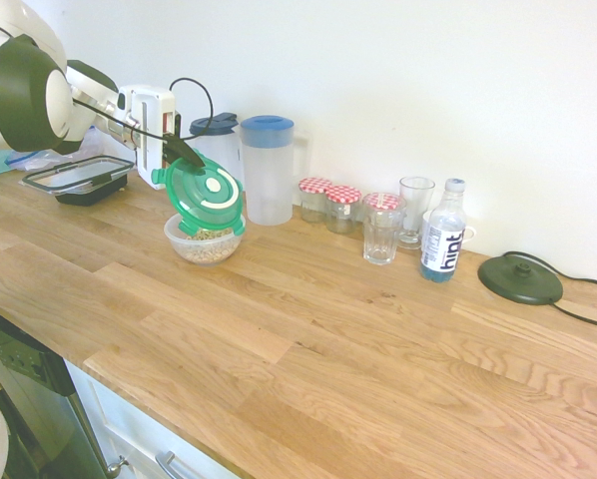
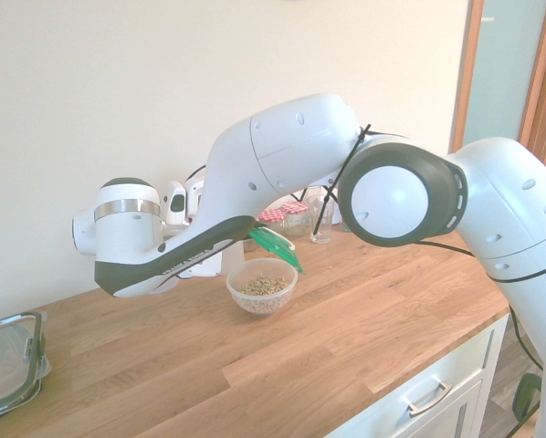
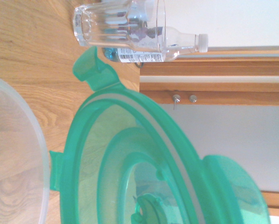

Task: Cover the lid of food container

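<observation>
Print readable on the worktop (image 1: 308,329) comes down to "hint" on the label of the water bottle (image 1: 443,232); the wrist view shows that bottle's label only as small unreadable print. Bowl (image 1: 205,242) of clear plastic holds brownish grains and stands in front of the white jug (image 1: 269,172) with a blue top. Lid (image 1: 200,196), green with a white ring and a knob, hangs steeply tilted over the bowl, its low edge at the bowl's far rim, and the pincer (image 1: 182,150) is pressed together on its upper edge. Beside the jug stand three red-checked jars (image 1: 342,208) and two empty glasses (image 1: 383,230); a black disc (image 1: 519,278) with a cord lies well apart. A rectangular black-rimmed container (image 1: 79,178) sits behind the arm. Only the second exterior view looks into the bowl from above; there the lid shows as a thin green edge.
</observation>
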Tool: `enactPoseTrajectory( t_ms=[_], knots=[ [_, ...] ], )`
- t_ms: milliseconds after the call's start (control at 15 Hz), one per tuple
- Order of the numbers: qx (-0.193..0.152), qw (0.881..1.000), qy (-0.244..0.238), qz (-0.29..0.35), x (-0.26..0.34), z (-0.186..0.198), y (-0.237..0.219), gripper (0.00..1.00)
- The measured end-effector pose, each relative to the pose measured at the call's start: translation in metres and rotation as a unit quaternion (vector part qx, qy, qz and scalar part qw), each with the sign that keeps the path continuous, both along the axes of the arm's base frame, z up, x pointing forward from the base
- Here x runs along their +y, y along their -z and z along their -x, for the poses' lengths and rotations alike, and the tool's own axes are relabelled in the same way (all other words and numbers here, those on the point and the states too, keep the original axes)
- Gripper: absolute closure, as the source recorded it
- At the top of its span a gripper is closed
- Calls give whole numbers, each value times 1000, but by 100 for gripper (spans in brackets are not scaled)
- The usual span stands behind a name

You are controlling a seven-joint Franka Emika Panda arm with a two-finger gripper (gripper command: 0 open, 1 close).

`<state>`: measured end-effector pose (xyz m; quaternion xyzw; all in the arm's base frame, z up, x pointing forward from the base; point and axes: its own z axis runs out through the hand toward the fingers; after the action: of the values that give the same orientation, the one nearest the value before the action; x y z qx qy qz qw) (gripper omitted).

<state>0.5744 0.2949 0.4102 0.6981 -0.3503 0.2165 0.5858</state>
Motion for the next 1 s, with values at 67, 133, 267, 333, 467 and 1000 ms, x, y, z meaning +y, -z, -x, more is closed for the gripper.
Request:
enactPoseTrajectory(
  t_ms=[67, 133, 267, 333, 467, 1000],
  knots=[
    [1, 1000, 1, 1, 3, 0, 2, 100],
    [2, 1000, 1, 2, 5, 0, 4, 100],
    [6, 1000, 1, 4, 7, -1, 11, 0],
    [7, 1000, 1, 4, 8, -2, 15, 0],
    [9, 1000, 1, 5, 9, -3, 19, 0],
    [12, 1000, -17, 3, 27, 3, 26, 0]
  ],
)
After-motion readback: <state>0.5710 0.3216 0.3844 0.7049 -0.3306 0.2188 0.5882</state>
